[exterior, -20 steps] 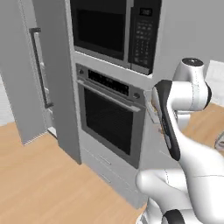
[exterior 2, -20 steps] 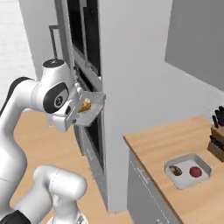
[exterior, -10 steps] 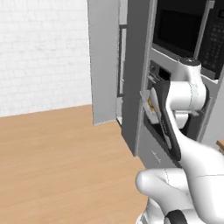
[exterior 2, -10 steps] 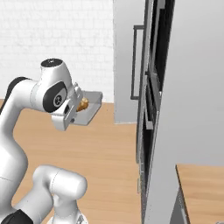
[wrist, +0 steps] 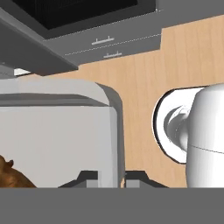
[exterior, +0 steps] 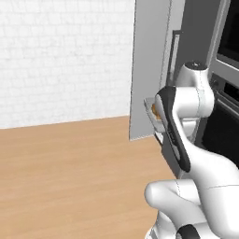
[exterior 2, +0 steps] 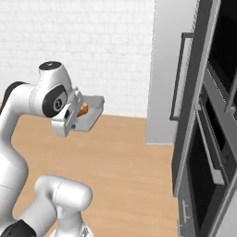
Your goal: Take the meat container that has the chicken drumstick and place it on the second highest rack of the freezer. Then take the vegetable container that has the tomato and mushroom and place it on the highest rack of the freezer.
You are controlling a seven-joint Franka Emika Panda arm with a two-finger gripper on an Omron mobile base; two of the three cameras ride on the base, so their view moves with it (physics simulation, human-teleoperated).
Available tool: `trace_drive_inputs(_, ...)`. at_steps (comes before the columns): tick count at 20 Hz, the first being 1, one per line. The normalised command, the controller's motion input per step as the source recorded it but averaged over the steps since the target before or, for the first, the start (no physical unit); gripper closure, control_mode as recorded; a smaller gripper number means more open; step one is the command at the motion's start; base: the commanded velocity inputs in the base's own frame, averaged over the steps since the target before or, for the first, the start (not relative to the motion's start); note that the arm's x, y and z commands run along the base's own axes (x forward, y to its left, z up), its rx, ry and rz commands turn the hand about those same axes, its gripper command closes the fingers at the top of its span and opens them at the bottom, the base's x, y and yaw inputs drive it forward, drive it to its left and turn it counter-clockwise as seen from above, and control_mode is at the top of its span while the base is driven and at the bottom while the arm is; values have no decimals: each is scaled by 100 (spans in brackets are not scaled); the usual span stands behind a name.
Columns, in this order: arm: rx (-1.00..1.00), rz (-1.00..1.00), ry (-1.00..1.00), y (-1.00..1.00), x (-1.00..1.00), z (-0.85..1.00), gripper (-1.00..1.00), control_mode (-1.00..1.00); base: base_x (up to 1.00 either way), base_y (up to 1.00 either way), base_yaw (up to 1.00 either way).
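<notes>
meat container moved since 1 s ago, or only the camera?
Yes. The meat container, gripped by the pincer, was in front of the oven a second ago; now it hangs over bare floor, left of the freezer door. The base carried it.

A white brick wall [exterior: 60, 56] backs a light wooden floor [exterior: 70, 177]. At right stands a black-fronted oven [exterior 2: 210, 152]; below it are what look like two grey drawers [wrist: 113, 46].
</notes>
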Motion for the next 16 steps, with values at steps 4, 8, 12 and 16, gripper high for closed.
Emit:
trace_drive_inputs(4,0,0,0,0,0,0,100,100,55,48,-2)
trace_drive_inputs(8,0,0,0,0,0,0,100,100,51,12,-18)
trace_drive_inputs(12,0,0,0,0,0,0,100,100,41,3,-35)
trace_drive_inputs(16,0,0,0,0,0,0,100,100,42,13,-39)
